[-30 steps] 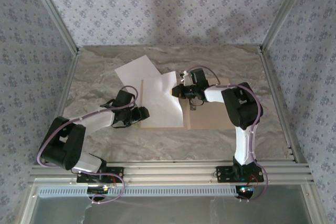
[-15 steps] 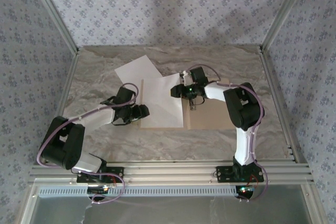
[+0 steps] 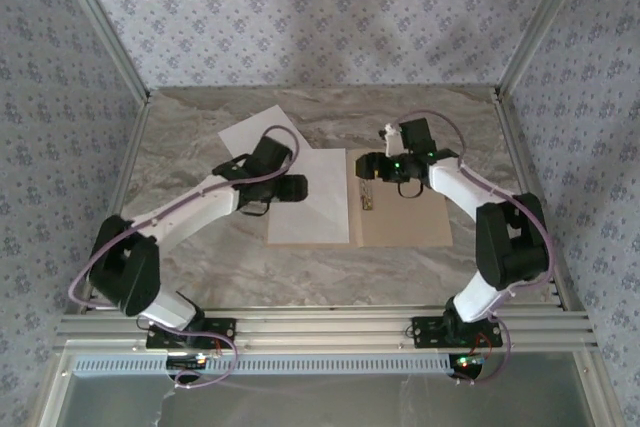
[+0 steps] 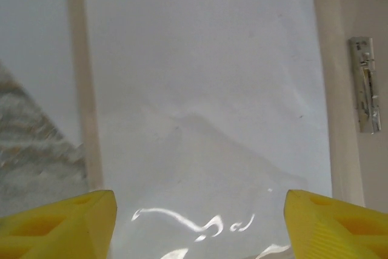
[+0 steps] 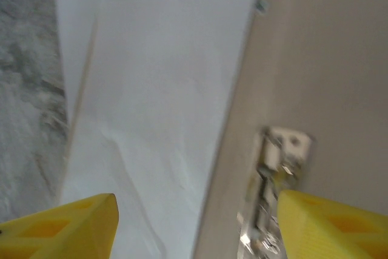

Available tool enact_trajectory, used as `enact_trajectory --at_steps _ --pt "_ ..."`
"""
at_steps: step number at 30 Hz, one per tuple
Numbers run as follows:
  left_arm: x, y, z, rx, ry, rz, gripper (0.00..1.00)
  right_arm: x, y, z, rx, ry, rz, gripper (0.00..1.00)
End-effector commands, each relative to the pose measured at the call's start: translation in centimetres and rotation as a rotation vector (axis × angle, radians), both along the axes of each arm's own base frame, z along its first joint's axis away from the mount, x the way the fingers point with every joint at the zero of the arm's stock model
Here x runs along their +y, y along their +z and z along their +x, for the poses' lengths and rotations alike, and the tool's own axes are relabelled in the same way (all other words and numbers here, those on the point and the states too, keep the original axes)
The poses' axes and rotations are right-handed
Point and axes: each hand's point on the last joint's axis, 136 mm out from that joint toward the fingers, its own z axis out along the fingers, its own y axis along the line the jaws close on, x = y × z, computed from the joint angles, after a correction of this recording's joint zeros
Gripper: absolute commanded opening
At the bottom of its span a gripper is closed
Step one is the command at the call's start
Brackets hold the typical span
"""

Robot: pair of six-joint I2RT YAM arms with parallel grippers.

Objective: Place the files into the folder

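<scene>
The tan folder (image 3: 405, 215) lies open on the table, its metal clip (image 3: 365, 193) along the spine. One white file (image 3: 312, 202) lies flat on the folder's left half, square to it. The other file (image 3: 248, 132) lies tilted on the table behind it, partly under the first. My left gripper (image 3: 299, 187) hovers open over the first file's left part; in its wrist view the file (image 4: 200, 89) spreads between the fingers (image 4: 60, 222) and the clip (image 4: 367, 83) is at the right. My right gripper (image 3: 363, 164) is open above the spine, over file (image 5: 157, 119) and clip (image 5: 276, 168).
The grey marbled table (image 3: 200, 257) stretches around the folder. Aluminium frame rails (image 3: 320, 327) run along the near edge, with posts at the corners and patterned walls (image 3: 320, 17) behind. Bare marble (image 4: 30, 150) shows to the left of the folder edge (image 4: 76, 59).
The upper file went from tilted to flat and square on the folder's left half. My right gripper drew back to the right off the sheet; my left gripper moved farther and right over it.
</scene>
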Motion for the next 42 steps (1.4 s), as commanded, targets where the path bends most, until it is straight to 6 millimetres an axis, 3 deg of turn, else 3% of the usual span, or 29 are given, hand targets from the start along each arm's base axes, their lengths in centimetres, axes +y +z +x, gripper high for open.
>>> enact_trajectory --at_steps 1,8,16,28,42 --pt "-1.7 -0.6 1.1 -0.038 -0.093 0.125 0.75 -2.5 -2.4 -2.1 0.070 -0.070 -0.050 0.71" --pt "-5.9 -3.2 4.0 -0.007 -0.178 0.177 0.76 -5.3 -5.5 -4.0 0.149 -0.195 -0.094 0.70" --pt "-7.7 -7.3 5.3 0.047 -0.266 0.279 0.76 -6.6 -7.9 -5.4 0.231 -0.265 -0.131 0.69" --pt "-6.7 -12.4 3.4 0.154 -0.357 0.369 0.77 -8.0 -10.1 -7.0 0.312 -0.376 -0.161 0.66" --pt "-6.1 -12.3 1.5 0.161 -0.477 0.358 0.75 -8.6 -11.3 -8.6 0.347 -0.450 -0.141 0.61"
